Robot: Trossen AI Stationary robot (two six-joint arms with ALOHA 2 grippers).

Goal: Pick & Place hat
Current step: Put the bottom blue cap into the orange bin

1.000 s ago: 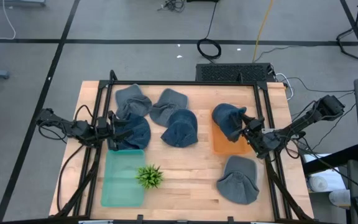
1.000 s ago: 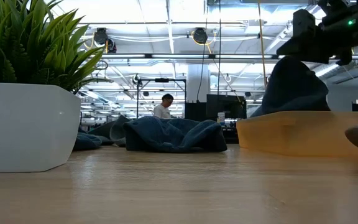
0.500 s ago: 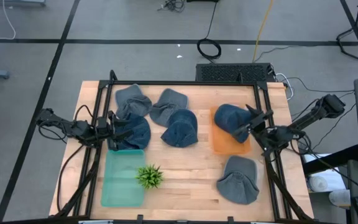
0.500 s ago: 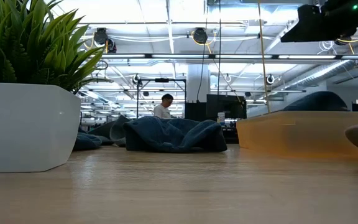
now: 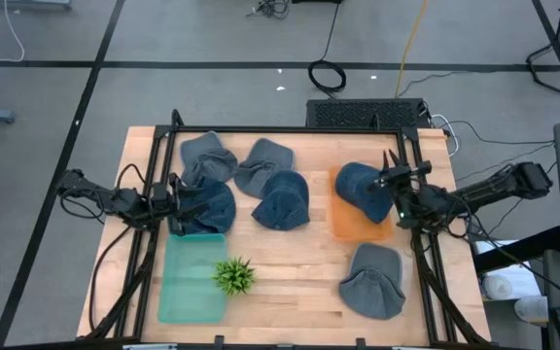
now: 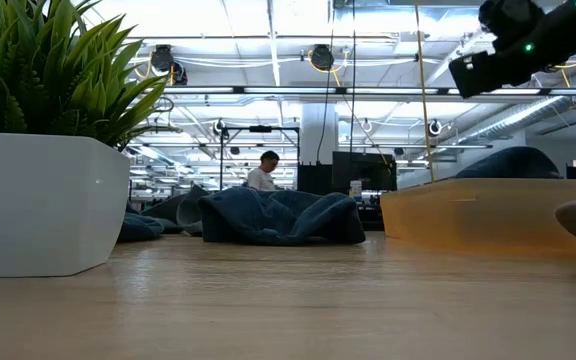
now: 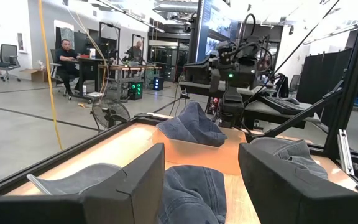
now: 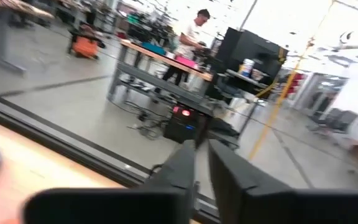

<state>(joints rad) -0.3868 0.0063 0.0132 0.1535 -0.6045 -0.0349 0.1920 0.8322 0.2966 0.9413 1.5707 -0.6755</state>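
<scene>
Denim hat [image 5: 358, 187] in tray; right claw [image 8: 201, 163] closed (empty).

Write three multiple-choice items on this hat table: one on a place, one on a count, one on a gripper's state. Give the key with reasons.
1. Where does the hat by the right gripper lie?
A. In the orange tray
B. In the green tray
C. On the floor

2. How many trays are on the table?
A. One
B. Two
C. Four

3. What state is the right gripper in?
A. Shut on a hat
B. Wide open
C. Shut, holding nothing

Key: 1 A, the high view shows the hat resting in the orange tray. 2 B, one orange and one green tray show. 3 C, its fingers meet in the right wrist view with nothing between them.
</scene>
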